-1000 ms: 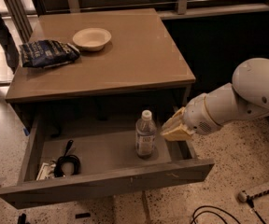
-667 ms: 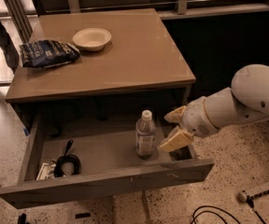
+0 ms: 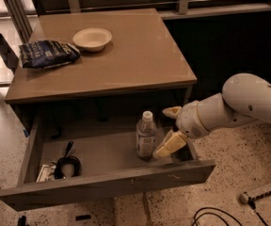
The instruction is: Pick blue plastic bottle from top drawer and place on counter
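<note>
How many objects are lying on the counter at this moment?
2. A white bowl sits toward the back left of the counter; a dark blue bag lies at its left edge. Nothing seems hidden. The open gripper is down in the drawer, beside the bottle.

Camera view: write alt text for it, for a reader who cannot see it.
The robot's gripper, jaws open, sits just beside an upright blue plastic bottle in the pulled-out top drawer, not closed on it. On the counter above are a white bowl and a dark blue bag; a black cable lies at the drawer's other end.
</note>
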You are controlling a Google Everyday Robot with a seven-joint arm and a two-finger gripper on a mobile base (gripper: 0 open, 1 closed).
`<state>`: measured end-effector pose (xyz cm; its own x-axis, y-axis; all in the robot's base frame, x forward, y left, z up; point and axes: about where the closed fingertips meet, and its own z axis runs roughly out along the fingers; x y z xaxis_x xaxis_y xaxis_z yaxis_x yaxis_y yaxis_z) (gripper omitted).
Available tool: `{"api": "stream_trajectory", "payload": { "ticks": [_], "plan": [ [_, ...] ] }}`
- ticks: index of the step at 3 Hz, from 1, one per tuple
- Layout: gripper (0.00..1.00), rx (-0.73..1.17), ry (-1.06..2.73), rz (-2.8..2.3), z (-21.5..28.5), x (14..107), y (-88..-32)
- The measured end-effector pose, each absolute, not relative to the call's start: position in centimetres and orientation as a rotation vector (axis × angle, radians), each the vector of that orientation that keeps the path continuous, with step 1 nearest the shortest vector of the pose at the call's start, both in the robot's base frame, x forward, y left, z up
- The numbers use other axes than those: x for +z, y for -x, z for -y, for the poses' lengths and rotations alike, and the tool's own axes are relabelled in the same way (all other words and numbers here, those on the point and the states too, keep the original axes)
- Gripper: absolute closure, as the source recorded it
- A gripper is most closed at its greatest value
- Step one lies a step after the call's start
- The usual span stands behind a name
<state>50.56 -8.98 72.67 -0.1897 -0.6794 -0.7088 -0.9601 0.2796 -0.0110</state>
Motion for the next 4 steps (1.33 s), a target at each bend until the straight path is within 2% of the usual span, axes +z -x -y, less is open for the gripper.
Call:
{"api": "stream_trajectory", "payload": {
  "ticks": [3, 4],
  "plan": [
    [0.15, 0.684, 1.521, -1.806, 4.1, 71.0, -54.1],
    [0.34, 0.684, 1.521, -1.806, 4.1, 71.0, -54.1]
  ]
}}
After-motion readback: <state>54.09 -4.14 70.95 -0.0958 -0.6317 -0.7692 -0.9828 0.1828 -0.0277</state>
